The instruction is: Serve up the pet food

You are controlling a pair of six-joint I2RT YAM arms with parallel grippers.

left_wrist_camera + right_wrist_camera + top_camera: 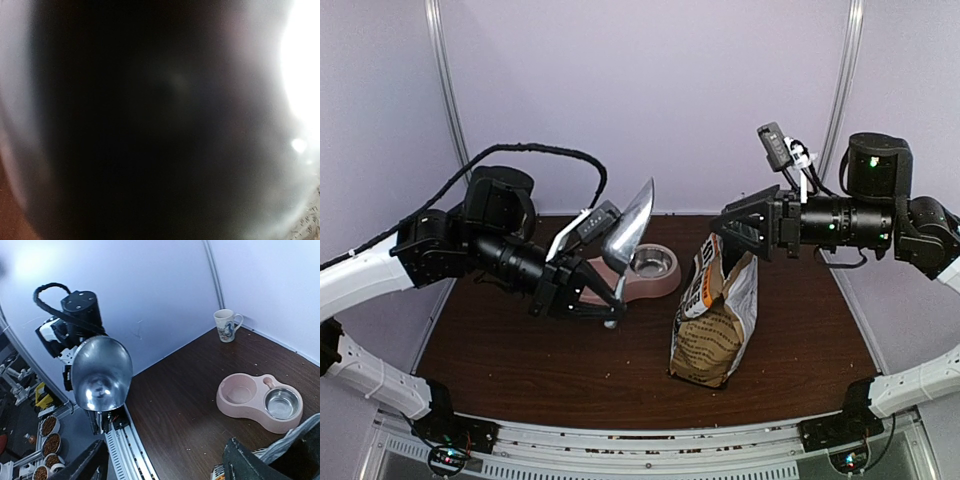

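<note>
**Operator:** State of each hand?

**Technician:** The left hand (590,295) is closed narrow on the handle of the metal scoop (632,225). The right hand (738,235) stands wide, gripping nothing, just beside the crumpled top of the bag (715,320).

**Operator:** Location of the pet food?

**Technician:** None shows in the scoop or the pink double bowl (655,272). It is presumably inside the bag, centre-right on the bench (520,350). Loose pellets have no long axis. The bag stands upright, mouth up; the scoop's axis is near vertical, bowl uppermost.

**Operator:** Hazards?

**Technician:** The bag is unsupported. A scoop pushed in from the left could tip it rightward or collapse its mouth, spilling pellets.
</note>
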